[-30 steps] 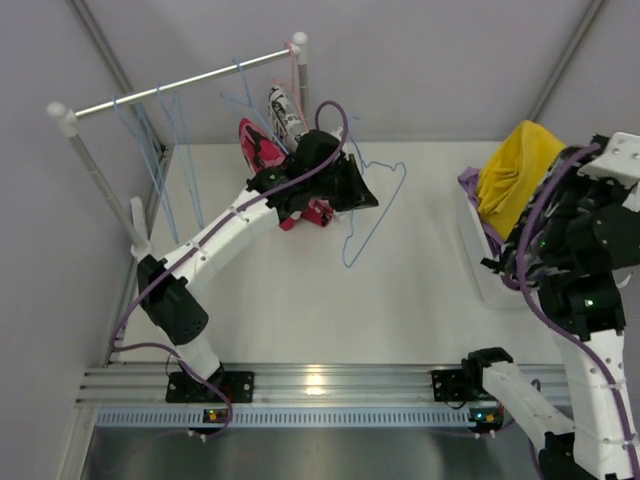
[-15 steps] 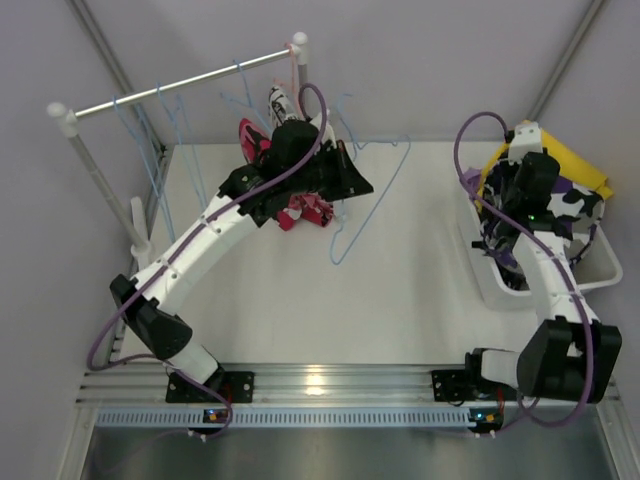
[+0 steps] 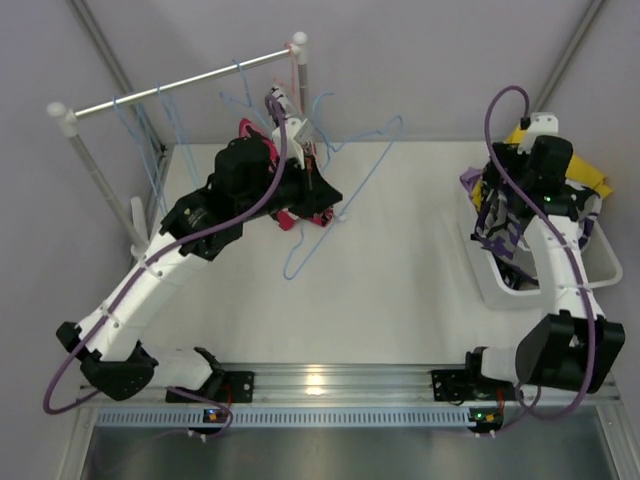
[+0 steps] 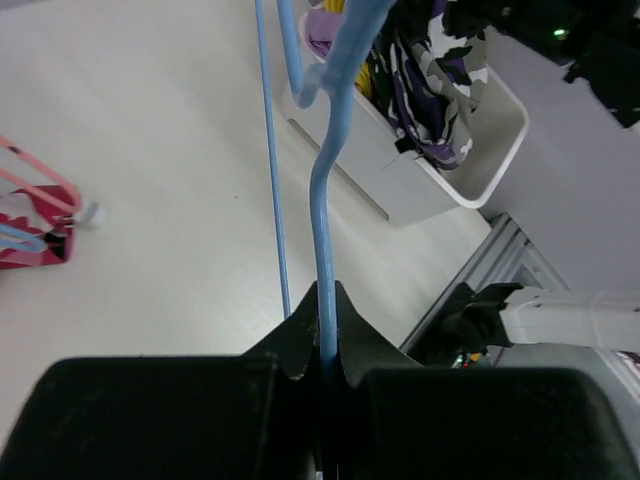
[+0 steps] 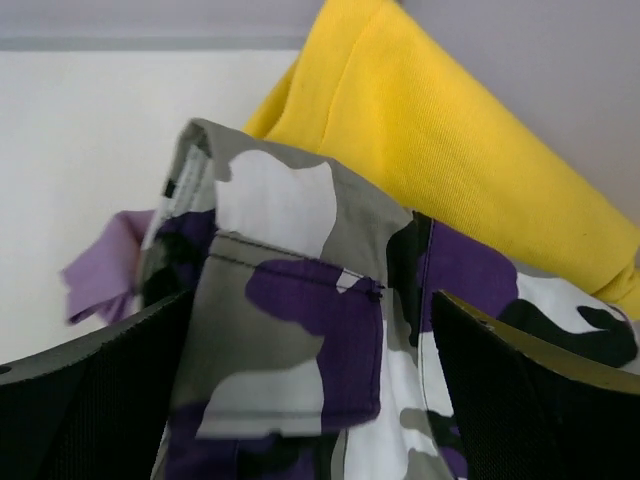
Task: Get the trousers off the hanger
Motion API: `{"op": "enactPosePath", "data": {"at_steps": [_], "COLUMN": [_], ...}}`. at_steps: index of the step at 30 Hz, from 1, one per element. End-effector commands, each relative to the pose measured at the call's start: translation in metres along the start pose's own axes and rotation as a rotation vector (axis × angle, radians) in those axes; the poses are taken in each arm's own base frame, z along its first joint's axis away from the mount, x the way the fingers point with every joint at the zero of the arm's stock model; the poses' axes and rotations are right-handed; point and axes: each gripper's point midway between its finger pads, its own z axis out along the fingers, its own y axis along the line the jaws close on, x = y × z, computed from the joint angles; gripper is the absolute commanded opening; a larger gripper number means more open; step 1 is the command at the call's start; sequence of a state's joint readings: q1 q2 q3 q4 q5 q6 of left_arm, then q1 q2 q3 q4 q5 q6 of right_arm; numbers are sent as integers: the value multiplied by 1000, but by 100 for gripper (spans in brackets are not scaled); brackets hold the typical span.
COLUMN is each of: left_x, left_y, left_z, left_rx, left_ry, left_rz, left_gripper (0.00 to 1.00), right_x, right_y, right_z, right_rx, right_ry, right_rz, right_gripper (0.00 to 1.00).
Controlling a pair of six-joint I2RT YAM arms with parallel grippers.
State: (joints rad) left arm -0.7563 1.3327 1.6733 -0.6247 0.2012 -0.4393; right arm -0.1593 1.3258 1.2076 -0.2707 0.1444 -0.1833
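Three pairs sit in the white bin (image 4: 410, 190): yellow trousers (image 5: 460, 150), camouflage-print trousers (image 5: 300, 330) and lilac trousers (image 5: 105, 265). The right gripper (image 5: 310, 400) hangs over the print pair, jaws apart. The left wrist view shows the left gripper (image 4: 322, 310) clamped on one bare blue hanger (image 4: 325, 200). One pink-red pair (image 3: 292, 216) lies beside it, with bare table (image 3: 400, 260) between it and the bin.

You lose the blue hanger (image 4: 322, 190) past the left gripper (image 4: 322, 305), cut by the frame. At the right gripper (image 5: 310, 395), blurred fingers (image 5: 90, 400) flank camouflage trousers (image 5: 300, 320) running off-frame.
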Motion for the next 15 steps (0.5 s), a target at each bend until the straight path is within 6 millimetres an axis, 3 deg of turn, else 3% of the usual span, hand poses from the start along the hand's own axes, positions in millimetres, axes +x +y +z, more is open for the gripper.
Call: {"op": "enactPosePath", "data": {"at_steps": [1,2,6,9,11,15], "left_x": [-19,-21,-40,-41,-34,-27], "left_y": [10,13,34,46,58,87], "left_z": [-40,-46,-82,-103,-110,-142], "left_rx": [-75,-86,-164,-210,-247,-377], "left_ry": [-104,-116,-194,-225,-225,-276], "left_rz": [158,166,161,144,112,41], "left_gripper": [0,0,0,0,0,0], "right_x": [-77,-94,-129,-144,-146,-143], "right_y": [-3,-4,0,2,4,12], "right_z": [-72,-86,-142,-167,-174,-174], "right_rx": [-94,-109,-192,-224,-240,-276], "right_ry": [-203,-244,-370,-441,-451,-435], "right_rz": [91,91,75,74,87,94], "right_gripper": [99,99,99,100,99,99]}}
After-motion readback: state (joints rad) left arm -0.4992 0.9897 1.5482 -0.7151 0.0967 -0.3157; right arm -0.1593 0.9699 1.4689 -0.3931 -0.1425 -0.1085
